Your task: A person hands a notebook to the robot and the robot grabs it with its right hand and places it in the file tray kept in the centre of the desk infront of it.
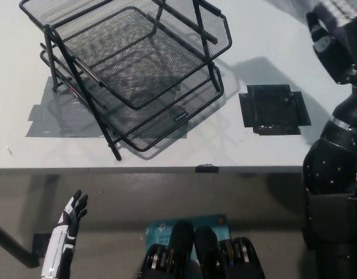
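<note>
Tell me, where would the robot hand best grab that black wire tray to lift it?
Probably take the tray by its top tier's thick rim, coming from the right: the mesh gives no hold, that rim stands free, and the black robot hand is nearest there.

Before me a pale grey-white desk (266,151) fills the far half of the scene. Grey tape (56,119) is stuck to it on the left, a flat black patch (274,110) on the right. Nearer, below its edge, lies dull brownish-grey floor (138,197).
</note>
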